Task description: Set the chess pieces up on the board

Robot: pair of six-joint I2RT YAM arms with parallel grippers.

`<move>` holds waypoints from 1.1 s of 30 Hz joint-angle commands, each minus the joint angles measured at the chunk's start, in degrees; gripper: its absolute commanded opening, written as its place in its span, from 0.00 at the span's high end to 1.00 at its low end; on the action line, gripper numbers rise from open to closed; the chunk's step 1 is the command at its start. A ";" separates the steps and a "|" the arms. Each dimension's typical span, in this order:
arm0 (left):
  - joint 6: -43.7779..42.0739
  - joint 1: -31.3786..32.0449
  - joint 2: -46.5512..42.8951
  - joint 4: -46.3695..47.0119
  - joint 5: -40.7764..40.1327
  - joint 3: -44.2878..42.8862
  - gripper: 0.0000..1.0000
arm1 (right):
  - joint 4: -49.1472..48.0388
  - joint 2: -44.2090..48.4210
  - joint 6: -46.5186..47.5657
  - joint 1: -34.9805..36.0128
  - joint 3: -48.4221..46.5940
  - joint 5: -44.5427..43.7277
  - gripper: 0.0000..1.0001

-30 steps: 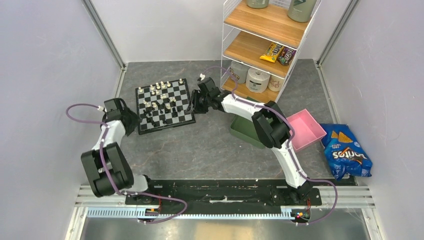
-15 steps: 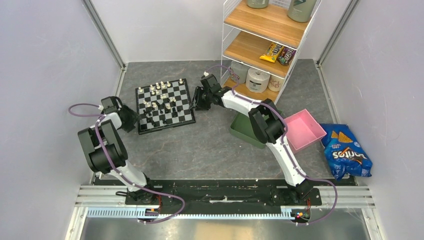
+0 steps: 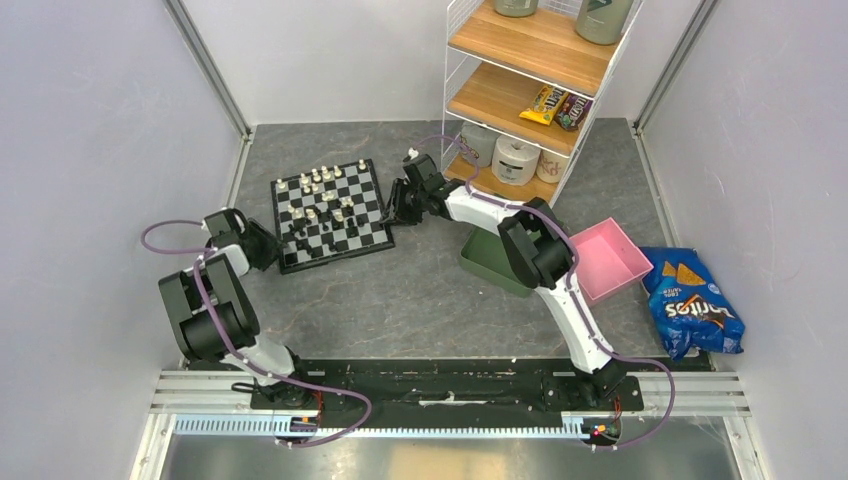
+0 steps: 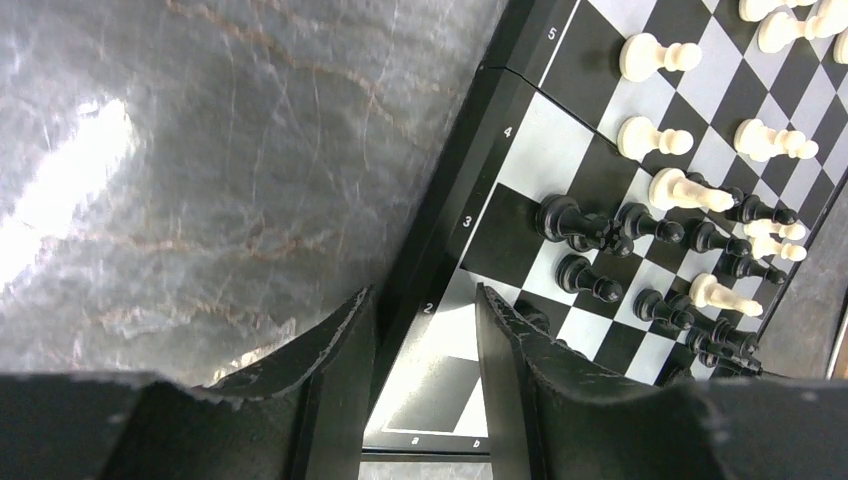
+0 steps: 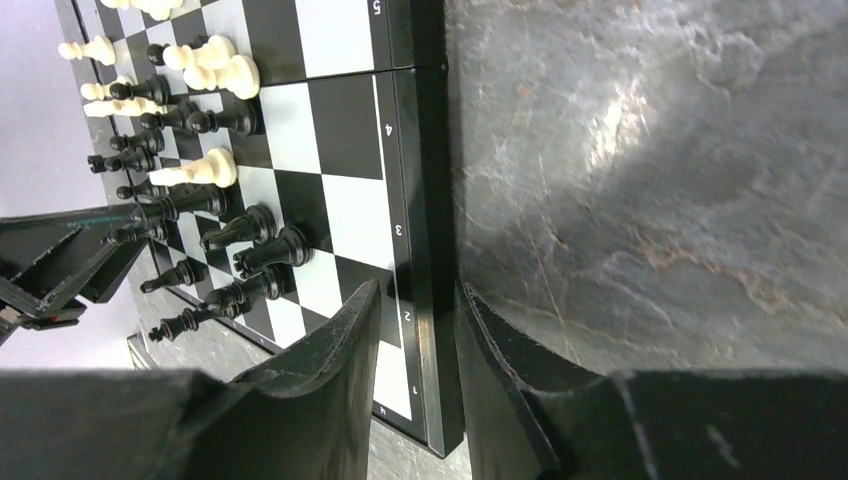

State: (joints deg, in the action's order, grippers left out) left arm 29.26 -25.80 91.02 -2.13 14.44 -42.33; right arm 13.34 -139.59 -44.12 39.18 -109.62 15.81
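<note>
Left wrist view: board [image 4: 545,150] is cut off at the top and right edges. The left gripper [image 4: 422,295] straddles its dark rim; cannot tell whether the fingers press on the rim.

Right wrist view: same doubt for the right gripper [image 5: 417,290]. Board is cut off at top.

Top view: fingertips of both grippers are hidden. Chess pieces [image 3: 318,212] are too small to sort by type; only cream versus black reads. Green tray [image 3: 485,265] is mostly hidden behind the right arm [image 3: 540,250]. Shelf rack [image 3: 530,45] is cut off at the top edge, and the containers [image 3: 603,18] on its upper shelf show their lower parts only.
</note>
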 commanded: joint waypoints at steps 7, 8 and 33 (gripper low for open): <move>1.93 2.49 -10.68 -5.36 4.05 10.27 0.54 | -3.92 10.57 -0.18 3.22 15.55 -1.37 0.60; 2.17 2.78 -12.00 -5.81 3.93 11.18 0.54 | -4.26 11.76 -0.10 3.41 17.45 -1.84 0.60; 16.21 21.84 -46.54 -21.03 -6.46 26.15 0.56 | -6.12 37.96 -2.33 6.78 52.19 -12.26 0.60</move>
State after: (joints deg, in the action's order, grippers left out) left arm 38.61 -7.20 48.58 -20.45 7.01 -17.41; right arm 6.15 -105.03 -45.41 43.66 -60.14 3.95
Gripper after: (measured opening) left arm 0.448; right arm 0.401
